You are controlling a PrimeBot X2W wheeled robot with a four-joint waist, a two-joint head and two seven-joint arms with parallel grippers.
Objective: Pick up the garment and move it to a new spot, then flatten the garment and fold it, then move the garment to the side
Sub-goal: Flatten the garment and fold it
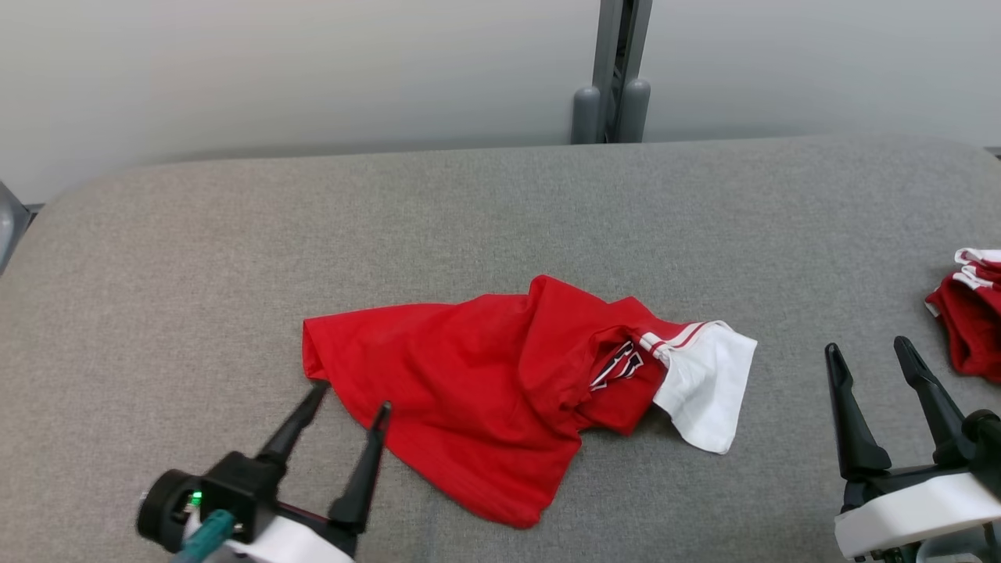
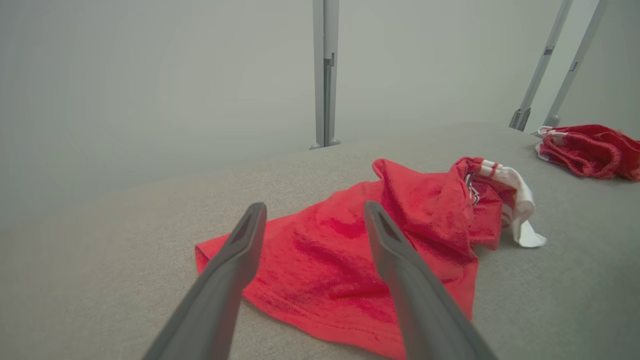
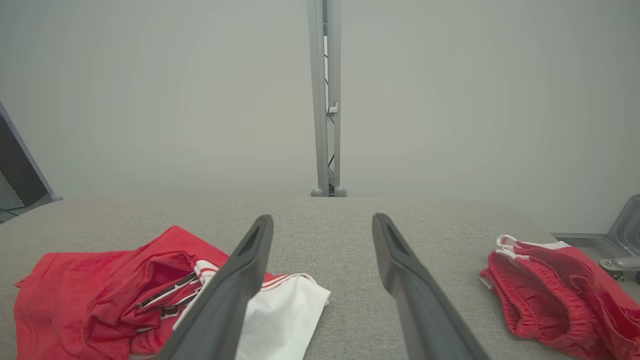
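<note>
The garment [image 1: 485, 375], a red jersey with a white sleeve [image 1: 708, 391], lies crumpled near the middle of the grey surface [image 1: 235, 250]. Its right part is bunched and folded over itself, and its left part lies flatter.

The left claw [image 1: 352, 397] hovers just beside the near-left hem, fingers spread wide and holding nothing. One fingertip sits close to the red corner. The right claw [image 1: 868, 346] stands well apart, to the right of the white sleeve, equally wide open and empty.

The likeliest failure, as I judge it, is a poor pinch. The hem lies thin against the surface, so closing fingers could skate over it or catch a single layer, and the cloth would slip free on the lift. Biting into the bunched part could take several layers at once and lock in the tangle, making the flattening harder. Lifting by one corner alone would probably leave the rest hanging twisted.

A second red garment [image 1: 970, 328] lies at the far right of the surface, near the right claw. A wide sweep of that arm could snag or drag it, and setting the jersey down there would mix the two.
</note>
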